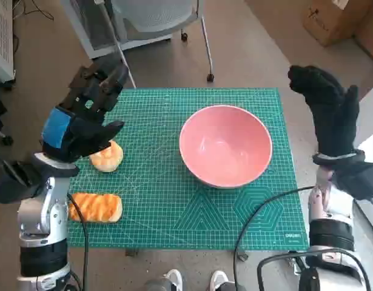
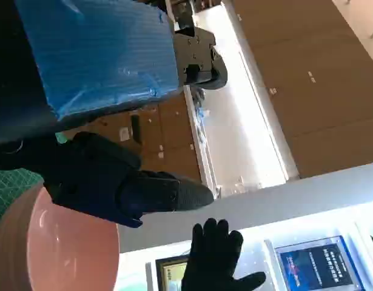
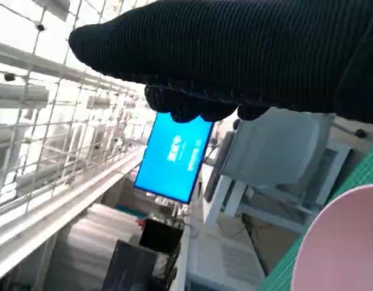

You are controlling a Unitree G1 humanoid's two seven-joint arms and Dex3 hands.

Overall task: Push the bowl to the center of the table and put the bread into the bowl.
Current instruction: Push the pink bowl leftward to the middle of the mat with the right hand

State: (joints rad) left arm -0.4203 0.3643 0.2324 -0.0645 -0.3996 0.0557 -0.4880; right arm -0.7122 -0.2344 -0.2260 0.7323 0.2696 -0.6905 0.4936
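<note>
A pink bowl (image 1: 225, 145) stands a little right of the middle of the green mat (image 1: 174, 200), empty inside. Its rim also shows in the left wrist view (image 2: 59, 248) and the right wrist view (image 3: 341, 242). A round bread roll (image 1: 107, 156) lies at the mat's left edge, and a striped orange loaf (image 1: 96, 207) lies nearer the front left. My left hand (image 1: 83, 118) hovers above the round roll, fingers spread, holding nothing. My right hand (image 1: 329, 109) is raised beyond the mat's right edge, fingers up and apart, empty. The gloved right hand also appears in the left wrist view (image 2: 216, 257).
An office chair base (image 1: 156, 24) stands behind the table. A cardboard box (image 1: 338, 18) sits on the floor at the back right. Cables (image 1: 265, 242) trail over the mat's front right corner. A person's shoes (image 1: 192, 280) show at the front edge.
</note>
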